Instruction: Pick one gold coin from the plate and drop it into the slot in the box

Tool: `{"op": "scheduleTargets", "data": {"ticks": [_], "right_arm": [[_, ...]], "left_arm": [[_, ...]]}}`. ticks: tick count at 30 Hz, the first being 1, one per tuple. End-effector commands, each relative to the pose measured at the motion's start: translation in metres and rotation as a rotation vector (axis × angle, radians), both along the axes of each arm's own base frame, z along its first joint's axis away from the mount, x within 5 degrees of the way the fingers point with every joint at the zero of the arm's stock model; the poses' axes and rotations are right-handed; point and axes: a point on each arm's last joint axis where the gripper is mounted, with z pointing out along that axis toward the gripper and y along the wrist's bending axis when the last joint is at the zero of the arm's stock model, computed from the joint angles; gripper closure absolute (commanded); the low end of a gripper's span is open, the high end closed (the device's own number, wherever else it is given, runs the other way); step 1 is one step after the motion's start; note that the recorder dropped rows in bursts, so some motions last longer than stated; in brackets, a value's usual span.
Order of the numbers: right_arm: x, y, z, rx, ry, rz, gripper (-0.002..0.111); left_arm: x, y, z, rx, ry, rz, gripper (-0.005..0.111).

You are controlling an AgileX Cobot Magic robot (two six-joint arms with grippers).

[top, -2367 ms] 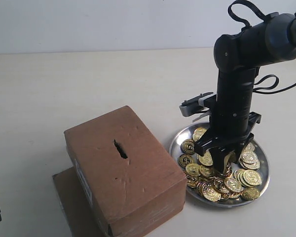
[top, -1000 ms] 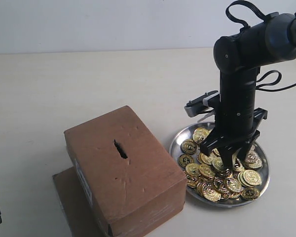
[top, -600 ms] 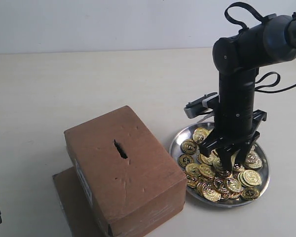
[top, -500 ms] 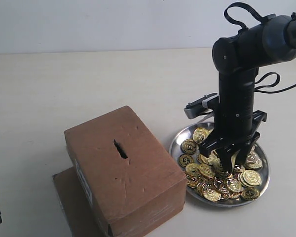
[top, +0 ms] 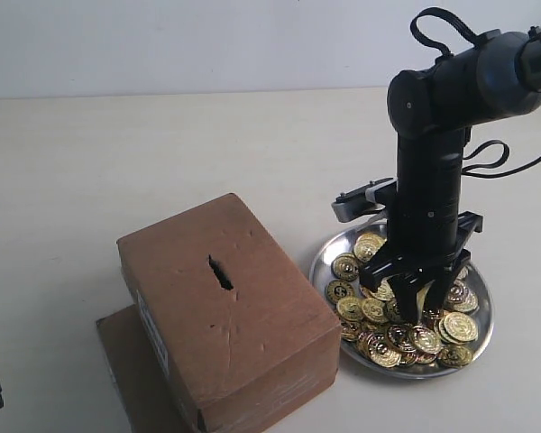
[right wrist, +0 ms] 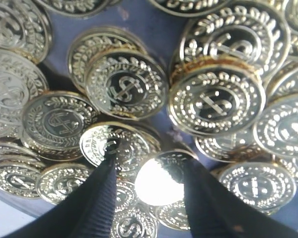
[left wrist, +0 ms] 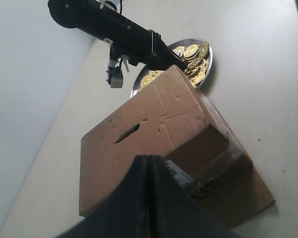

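Two fingers (right wrist: pixel 102 198) of the right pincer (right wrist: pixel 150 161) stand slightly apart, straddling one gold coin (right wrist: pixel 161 183) on the plate (top: pixel 325 248).

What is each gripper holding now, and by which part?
The left gripper is shut on nothing. The right gripper straddles one gold coin on the plate, fingers at its opposite edges; whether it grips cannot be told.

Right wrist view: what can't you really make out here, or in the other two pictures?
- Right wrist view: glare whitens the gold coin between the black right fingers; whether they grip it is unclear.
- Exterior view: the black arm hides their tips and part of the round silver metal plate.
- Left wrist view: the shut left fingers cover part of the white label on the brown cardboard box; its print too small.
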Motion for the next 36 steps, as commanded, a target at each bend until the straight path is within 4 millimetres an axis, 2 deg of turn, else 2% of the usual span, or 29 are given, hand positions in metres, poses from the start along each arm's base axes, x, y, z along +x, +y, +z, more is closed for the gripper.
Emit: {"op": "scheduleTargets", "data": {"ticks": [1,15,17,24,33,36], "right_arm": [[0.001,-0.001,-0.004,0.013,0.0,-0.007,0.071],[0.003,-0.003,-0.003,-0.007,-0.023,0.006,0.082],[0.003,-0.003,0.0,-0.006,-0.038,0.008,0.085],[0.007,-0.006,0.011,-0.023,-0.114,0.022,0.108],[0.008,-0.007,0.013,-0.031,-0.121,0.03,0.108],[0.007,-0.007,0.022,-0.029,-0.139,0.033,0.108]], "left_arm": [[0.001,-0.001,-0.001,-0.006,0.007,0.001,0.107],[0.001,-0.001,-0.001,-0.006,0.007,0.001,0.107],[0.001,-0.001,-0.001,-0.006,0.007,0.001,0.107],[0.001,-0.001,-0.001,-0.006,0.007,0.001,0.107],[0.001,-0.001,-0.001,-0.006,0.007,0.001,0.107],[0.001,-0.001,-0.001,-0.006,0.007,0.001,0.107]]}}
